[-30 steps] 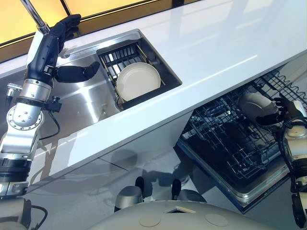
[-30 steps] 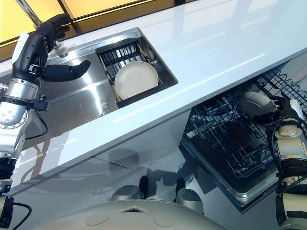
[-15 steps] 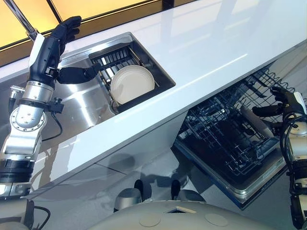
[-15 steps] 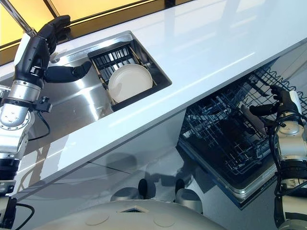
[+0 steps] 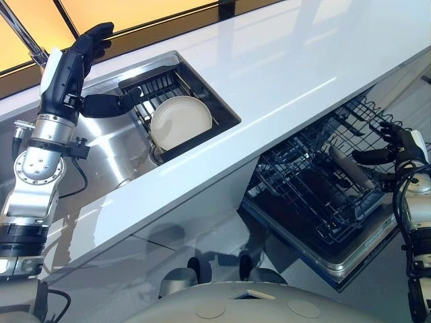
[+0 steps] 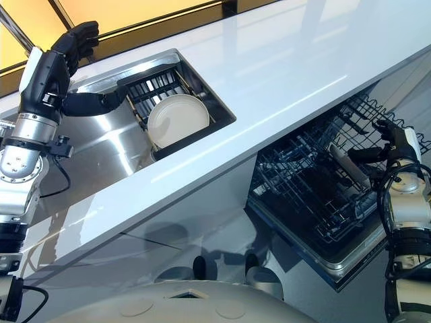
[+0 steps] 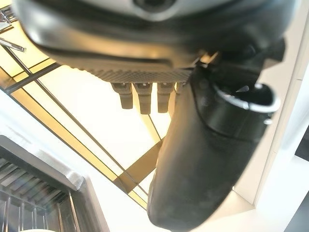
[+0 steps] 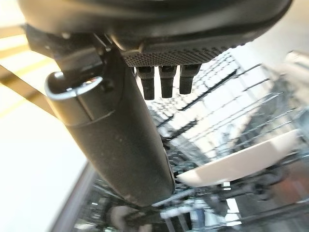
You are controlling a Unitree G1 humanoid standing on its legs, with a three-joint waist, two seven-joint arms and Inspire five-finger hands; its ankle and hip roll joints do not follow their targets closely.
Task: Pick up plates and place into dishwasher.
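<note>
Standing on edge in the dishwasher rack (image 5: 316,195), one plate (image 5: 351,168) sits just beside the empty, spread right hand (image 5: 397,145). Another plate (image 5: 180,122) lies in the sink (image 5: 114,151), nearest the left hand (image 5: 84,64), fingers spread, empty.

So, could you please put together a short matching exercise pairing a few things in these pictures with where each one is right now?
Things:
1. Round cream plate
2. Pale plate seen edge-on
3. Left hand
4. Right hand

Places or states:
A. Open, beside the dark wire dishwasher rack
B. Leaning in the black sink basket
C. Open, raised above the steel sink
D. Standing among the dishwasher rack's wires

Pairs: 1-B, 2-D, 3-C, 4-A
</note>
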